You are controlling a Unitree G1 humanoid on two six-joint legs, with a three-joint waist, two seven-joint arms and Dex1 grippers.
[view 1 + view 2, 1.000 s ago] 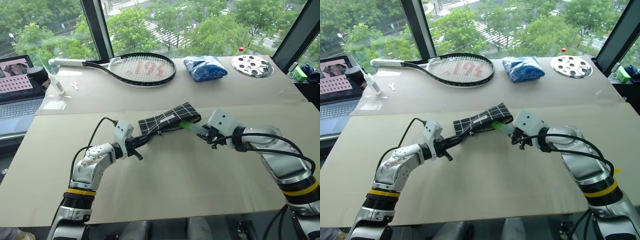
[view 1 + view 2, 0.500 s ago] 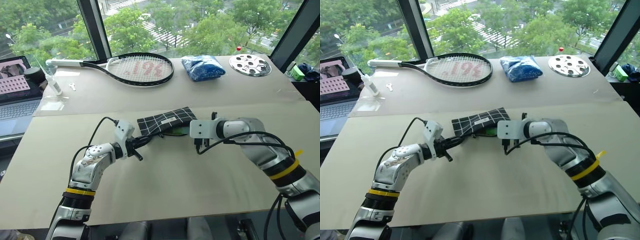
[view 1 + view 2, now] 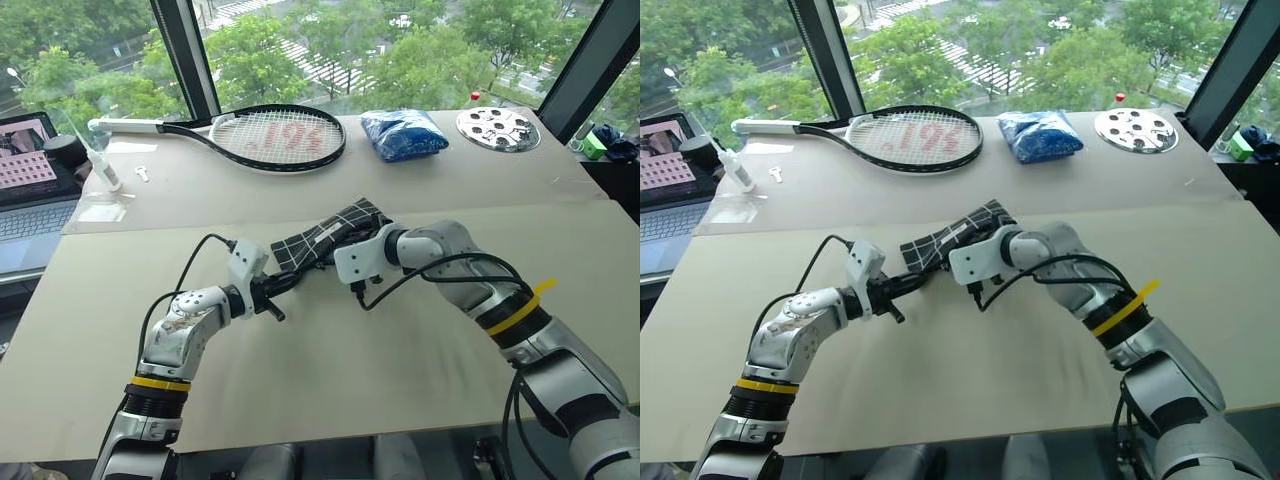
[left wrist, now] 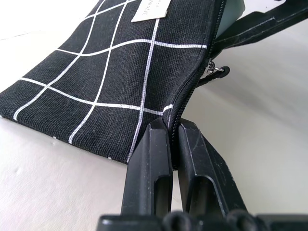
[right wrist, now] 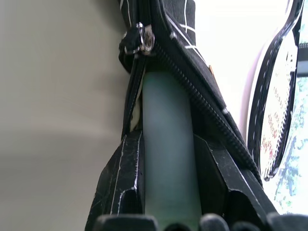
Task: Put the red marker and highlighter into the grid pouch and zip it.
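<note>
The grid pouch [image 3: 322, 233], black with white lines, hangs just above the table between my two grippers. My left gripper [image 4: 173, 129] is shut on the pouch's near corner by the zipper track. My right gripper [image 5: 166, 144] is shut on the highlighter [image 5: 166, 106], whose pale green body runs between the fingers into the pouch's open mouth, beside the metal zipper slider [image 5: 139, 41]. In the head views the right hand [image 3: 358, 258] presses against the pouch's right end, which is tilted upward. The red marker is out of view.
A tennis racket [image 3: 270, 138], a wrinkled blue bag [image 3: 408, 135] and a perforated metal disc [image 3: 497, 128] lie along the far side. A laptop [image 3: 30, 190] and a small bottle [image 3: 105, 165] stand at the far left.
My right arm has swung left and rolled, carrying the highlighter into the pouch's mouth; the green body no longer shows in the head views. The pouch's right end has lifted. The left gripper has kept still.
</note>
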